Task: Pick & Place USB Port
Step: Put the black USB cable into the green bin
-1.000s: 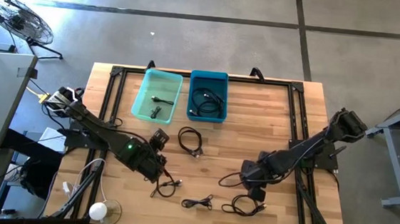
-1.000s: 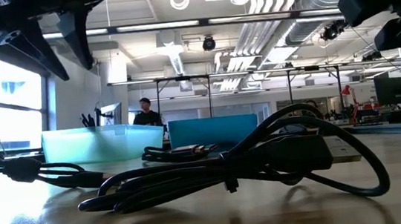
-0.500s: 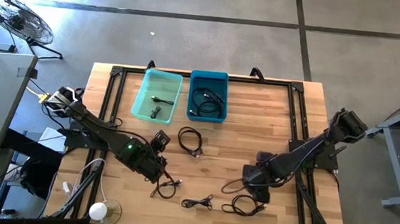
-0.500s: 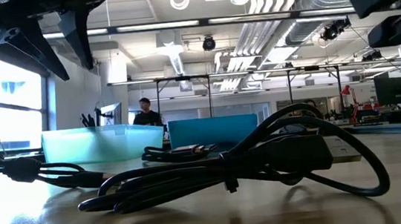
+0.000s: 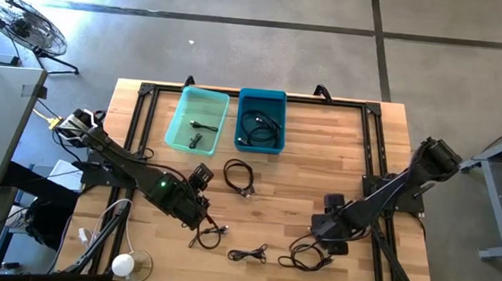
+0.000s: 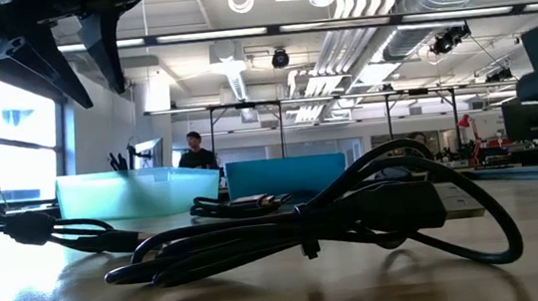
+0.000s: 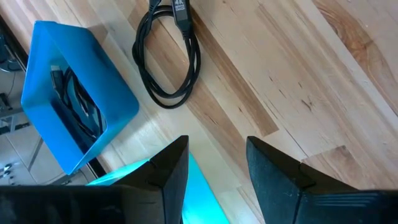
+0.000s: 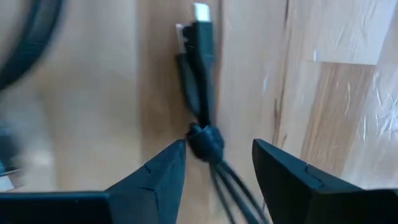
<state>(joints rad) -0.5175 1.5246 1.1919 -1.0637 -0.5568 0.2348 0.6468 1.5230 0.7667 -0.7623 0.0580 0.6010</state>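
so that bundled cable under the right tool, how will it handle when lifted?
Probably floppy: the bundled cable is thin cord, bound only at a tie, so loose loops likely sag. The right tool stands open over it. Likely light, and unlikely to roll.

You see a table (image 5: 322,146) of pale, smooth, lightly glossy wood planks, with a matt black metal frame (image 5: 143,92). The cables (image 6: 356,216) wear smooth black rubbery sheathing; both bins (image 5: 261,123) look like glossy plastic.
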